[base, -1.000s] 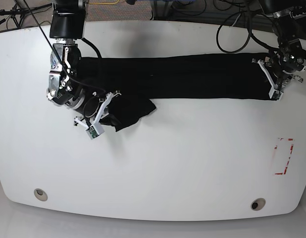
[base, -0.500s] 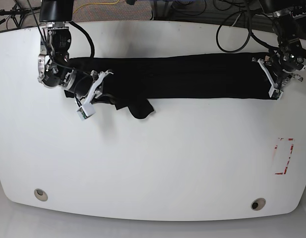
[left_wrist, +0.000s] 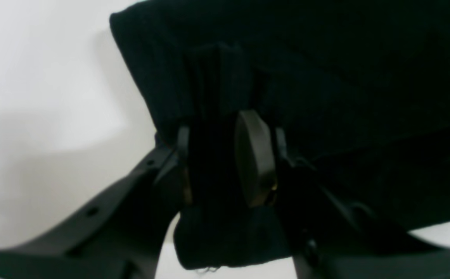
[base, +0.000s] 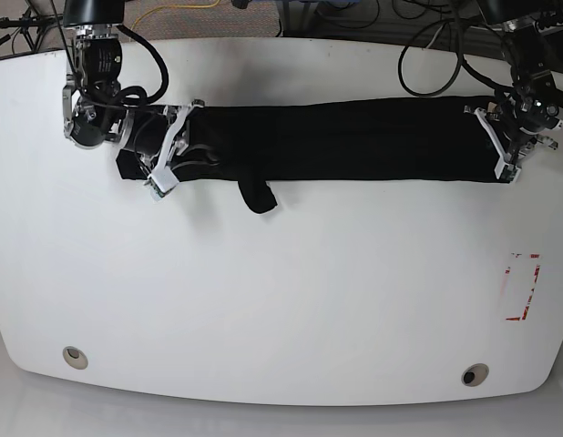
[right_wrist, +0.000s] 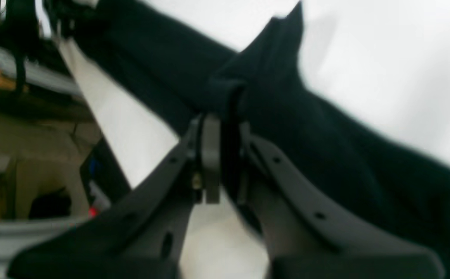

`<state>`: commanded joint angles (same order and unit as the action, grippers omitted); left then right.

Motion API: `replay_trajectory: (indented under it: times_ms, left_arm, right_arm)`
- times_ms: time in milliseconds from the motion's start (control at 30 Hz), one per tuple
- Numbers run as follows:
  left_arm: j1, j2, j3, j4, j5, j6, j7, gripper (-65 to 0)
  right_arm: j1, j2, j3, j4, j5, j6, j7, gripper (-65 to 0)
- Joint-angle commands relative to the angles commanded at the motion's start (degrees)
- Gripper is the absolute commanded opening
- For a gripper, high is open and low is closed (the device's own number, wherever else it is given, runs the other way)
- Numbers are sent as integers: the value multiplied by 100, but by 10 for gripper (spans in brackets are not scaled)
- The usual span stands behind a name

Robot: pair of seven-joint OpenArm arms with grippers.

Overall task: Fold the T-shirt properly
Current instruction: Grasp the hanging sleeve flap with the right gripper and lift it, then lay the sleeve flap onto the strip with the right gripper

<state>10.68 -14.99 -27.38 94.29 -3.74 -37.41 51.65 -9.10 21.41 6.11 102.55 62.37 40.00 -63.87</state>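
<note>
The black T-shirt [base: 345,141] lies stretched into a long band across the far half of the white table [base: 281,291]. A small flap [base: 258,195] hangs from its near edge. My right gripper [base: 172,150], at the band's left end, is shut on a bunched fold of the T-shirt [right_wrist: 248,97]. At the band's right end my left gripper [base: 502,146] is open on the T-shirt [left_wrist: 326,77], with no cloth pinched between its pads [left_wrist: 254,162].
Black cables [base: 427,64] loop over the table's back edge near the left arm. A red-marked rectangle [base: 523,287] sits at the right side of the table. Two round holes [base: 74,356] [base: 475,374] lie near the front edge.
My right gripper has carried its end of the T-shirt up and back, pulling the drooping left part straighter. The hanging flap has shrunk. The left gripper has stayed put.
</note>
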Motion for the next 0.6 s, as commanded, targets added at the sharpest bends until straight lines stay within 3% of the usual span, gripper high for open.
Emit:
replay_trajectory:
  times_ms: [133, 200, 267, 400, 600]
  left_arm:
    - [0, 0, 0, 0, 0, 0, 0, -481]
    - [0, 0, 0, 0, 0, 0, 0, -481]
    - [0, 0, 0, 0, 0, 0, 0, -481]
    - [0, 0, -9, 0, 0, 0, 0, -481]
    - [0, 0, -18, 0, 0, 0, 0, -481]
  right_arm:
    - [0, 132, -413, -18, -9, 0, -44, -571]
    - [0, 185, -571, -26, -9, 0, -44, -528]
    - [0, 211, -677, -9, -9, 0, -44, -466]
    - [0, 422, -923, 202, -9, 0, -70, -281]
    - [44, 554, -738, 615, -18, 0, -35, -257]
